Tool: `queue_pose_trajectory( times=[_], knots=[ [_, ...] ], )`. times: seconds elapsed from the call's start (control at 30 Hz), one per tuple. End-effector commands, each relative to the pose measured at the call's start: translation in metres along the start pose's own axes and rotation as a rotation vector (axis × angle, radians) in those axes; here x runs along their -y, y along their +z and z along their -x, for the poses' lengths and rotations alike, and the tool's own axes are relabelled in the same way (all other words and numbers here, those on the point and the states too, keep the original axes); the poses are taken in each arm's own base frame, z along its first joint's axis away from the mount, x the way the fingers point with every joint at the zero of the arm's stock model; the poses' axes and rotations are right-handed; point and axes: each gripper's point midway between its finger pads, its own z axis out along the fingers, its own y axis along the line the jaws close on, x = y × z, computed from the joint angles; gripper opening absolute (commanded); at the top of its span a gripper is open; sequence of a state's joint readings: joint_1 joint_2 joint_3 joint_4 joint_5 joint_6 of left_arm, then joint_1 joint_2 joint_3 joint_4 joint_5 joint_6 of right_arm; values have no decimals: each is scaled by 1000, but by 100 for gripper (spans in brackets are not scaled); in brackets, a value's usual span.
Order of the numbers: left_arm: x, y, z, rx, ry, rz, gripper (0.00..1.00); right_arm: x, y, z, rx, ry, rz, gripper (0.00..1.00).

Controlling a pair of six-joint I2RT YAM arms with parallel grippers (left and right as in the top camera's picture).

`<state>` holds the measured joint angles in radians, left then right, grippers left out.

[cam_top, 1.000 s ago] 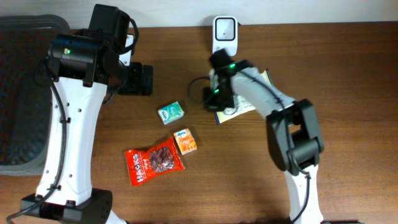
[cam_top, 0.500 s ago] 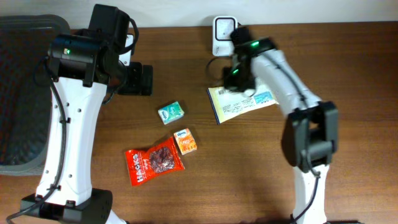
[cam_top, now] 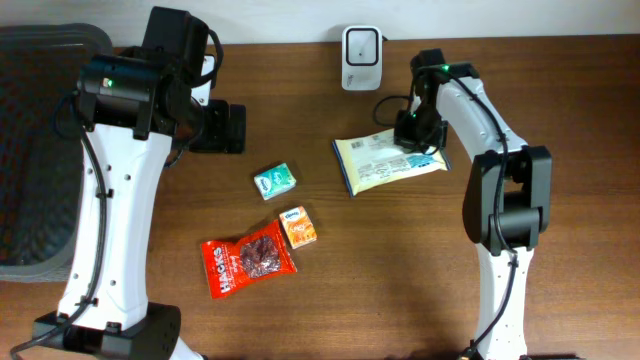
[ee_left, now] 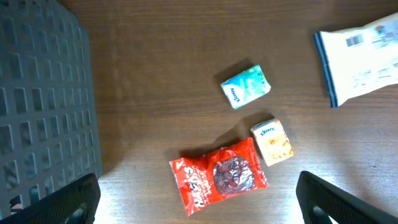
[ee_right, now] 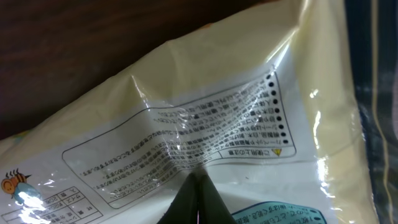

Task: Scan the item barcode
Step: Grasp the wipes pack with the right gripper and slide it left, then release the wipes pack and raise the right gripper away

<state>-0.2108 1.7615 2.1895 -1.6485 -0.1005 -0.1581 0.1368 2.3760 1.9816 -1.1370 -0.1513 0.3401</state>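
A pale yellow snack packet [cam_top: 385, 162] lies printed side up, right of the table's middle and in front of the white scanner [cam_top: 361, 44] at the back edge. My right gripper [cam_top: 418, 135] is shut over the packet's right end. In the right wrist view its closed fingertips [ee_right: 198, 200] are over the shiny film of the packet [ee_right: 186, 124]. In the left wrist view the packet [ee_left: 364, 56] shows a small barcode [ee_left: 354, 40]. My left gripper [cam_top: 225, 128] hangs open and empty high at the back left. Its dark fingers [ee_left: 62, 200] frame the bottom corners of its own view.
A small green-and-white pack [cam_top: 274, 181], a small orange box [cam_top: 297, 226] and a red snack bag [cam_top: 247, 262] lie left of centre. A dark mesh basket [cam_top: 30, 150] fills the left edge. The left wrist view shows the same basket [ee_left: 37, 93].
My right arm has swung from in front of the scanner to the right, passing over the yellow packet. The left arm has not moved.
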Motion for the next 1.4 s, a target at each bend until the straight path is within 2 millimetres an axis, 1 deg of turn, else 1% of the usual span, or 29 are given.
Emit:
queue_pose_trajectory(
  times=[0.0,0.13,0.17,0.23,0.33,0.43,0.53,0.63,0.67,0.7,0.77,0.8,0.83,0.93,1.03,1.27,1.37],
  knots=[
    [1,-1,0,4,-11,-8,99,-35,26,-38,-117,-60,56,4],
    [1,-1,0,4,-11,-7,99,-76,30,-64,-155,-146,89,4],
    [1,-1,0,4,-11,-8,99,-80,30,-66,-151,-162,73,4],
    [1,-1,0,4,-11,-7,99,-79,31,-65,-127,-164,20,4],
    [1,-1,0,4,-11,-8,99,-75,19,-57,-95,-150,-17,4],
    [1,-1,0,4,-11,-7,99,-66,-11,-42,-53,-120,-16,4],
    [1,-1,0,4,-11,-7,99,-35,-62,-18,23,-66,-88,4],
    [1,-1,0,4,-11,-7,99,-2,-110,-8,80,-20,-162,4],
    [1,-1,0,4,-11,-7,99,4,-122,-7,92,-24,-165,4],
    [1,-1,0,4,-11,-7,99,12,-136,-6,102,-36,-161,7],
    [1,-1,0,4,-11,-7,99,27,-150,-5,99,-53,-167,51],
    [1,-1,0,4,-11,-7,99,34,-151,-5,94,-58,-170,77],
    [1,-1,0,4,-11,-7,99,40,-152,-4,90,-46,-172,100],
    [1,-1,0,4,-11,-7,99,54,-151,-3,76,-15,-176,99],
    [1,-1,0,4,-11,-7,99,61,-151,-3,71,6,-178,98],
    [1,-1,0,4,-11,-7,99,61,-151,-3,72,7,-178,98],
    [0,-1,-5,-16,-9,-4,99,61,-151,-3,72,7,-178,98]
  ],
)
